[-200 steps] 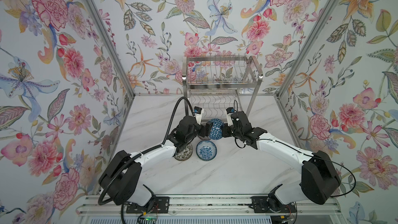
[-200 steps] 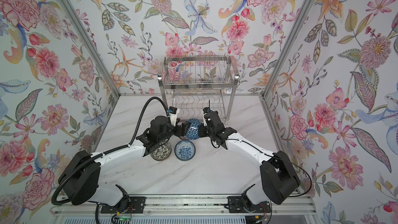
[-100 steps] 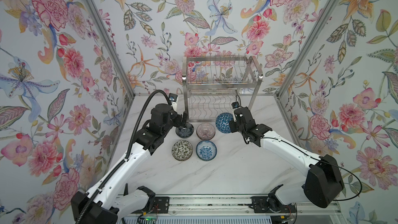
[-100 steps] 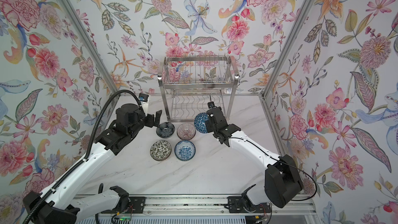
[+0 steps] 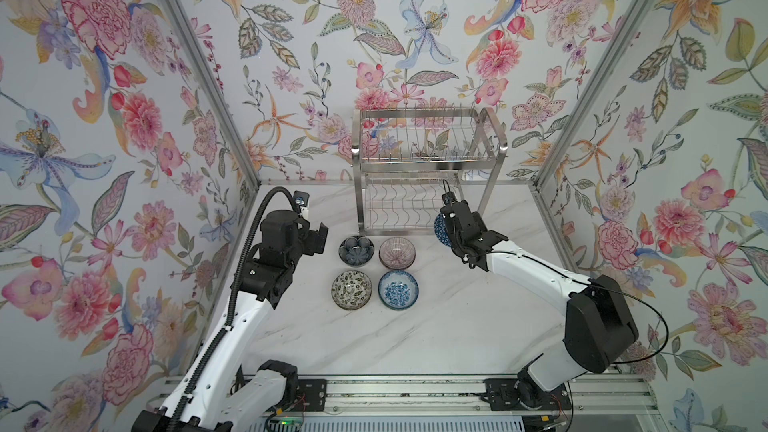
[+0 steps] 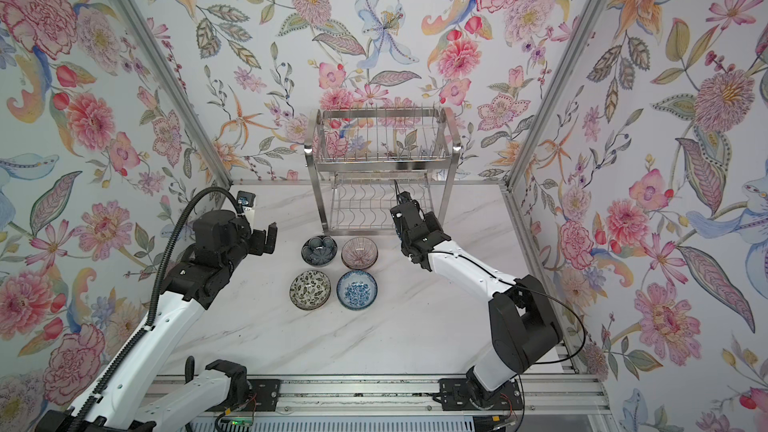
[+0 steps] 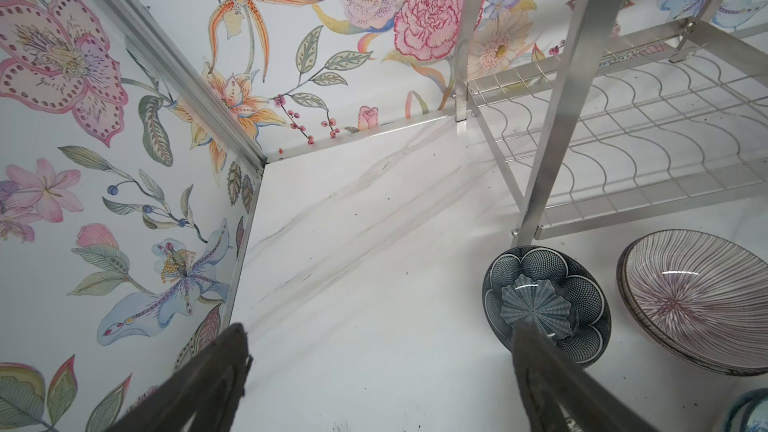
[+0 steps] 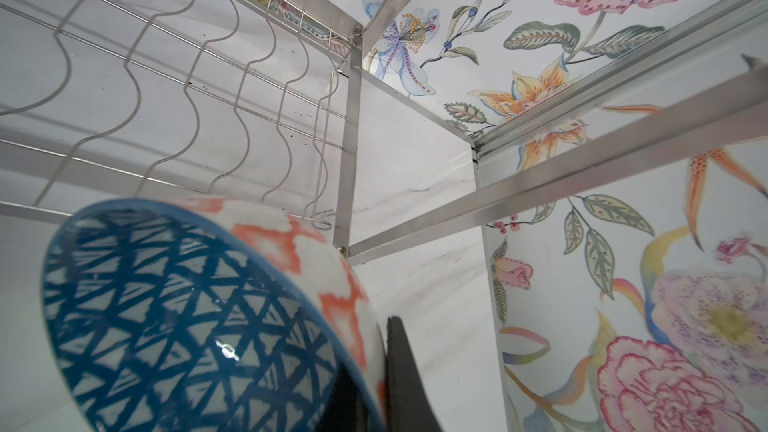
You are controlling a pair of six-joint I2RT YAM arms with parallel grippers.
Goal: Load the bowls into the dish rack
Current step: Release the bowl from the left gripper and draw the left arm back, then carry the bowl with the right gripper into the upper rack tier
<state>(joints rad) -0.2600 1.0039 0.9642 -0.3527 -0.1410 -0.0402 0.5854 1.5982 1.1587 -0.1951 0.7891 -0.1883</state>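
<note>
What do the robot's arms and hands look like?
White tubes with chunky black joints. A ribbed black hose follows the left arm, a thin black wire loops by the right arm. The left hand and right hand are black.

Bright, even, diffuse light fills every view; the white marble tabletop [image 5: 415,338] carries only faint, soft shadows. Small glare spots sit on the purple-lined ceramic bowl [image 7: 698,305] and the blue-triangle ceramic bowl [image 8: 174,317]. The dark fingers [image 7: 199,388] of the left gripper [image 7: 379,328] look blurred.
</note>
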